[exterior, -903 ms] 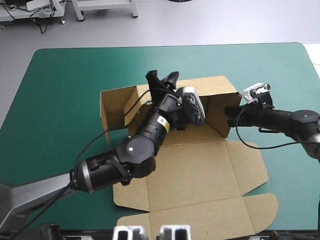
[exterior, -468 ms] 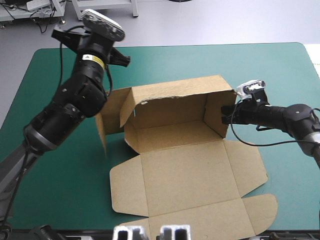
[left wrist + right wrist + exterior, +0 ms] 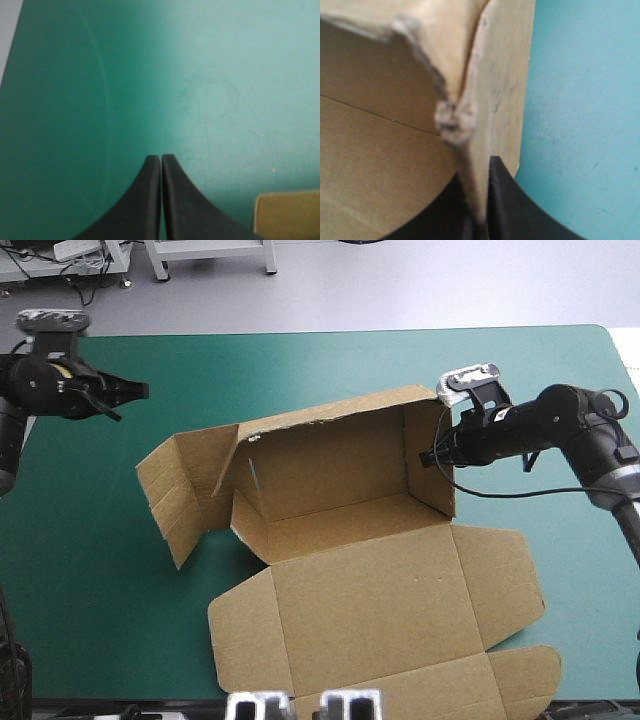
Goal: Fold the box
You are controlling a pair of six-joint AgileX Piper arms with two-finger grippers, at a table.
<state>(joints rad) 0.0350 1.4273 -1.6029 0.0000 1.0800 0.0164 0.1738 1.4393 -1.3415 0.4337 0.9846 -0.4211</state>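
Your right gripper point(image 3: 432, 454) is pinched onto the right end wall of the brown box point(image 3: 380, 590), which sits mid-table, back wall up, lid flat toward the near edge. Meanwhile your left gripper point(image 3: 161, 161) has its black fingers pressed together over bare teal-green cover point(image 3: 300, 370), well apart from the box. The yellow sticker point(image 3: 63, 369) on that arm is too small to read.

Holds the left gripper point(image 3: 135, 390) raised at the far left, fingers pressed together into one point, aimed toward the right. Reaches the right arm point(image 3: 575, 425) in from the right, elbow bent. Pinches the right gripper point(image 3: 428, 458) almost closed on the box point(image 3: 330, 470) wall, one finger on each face.
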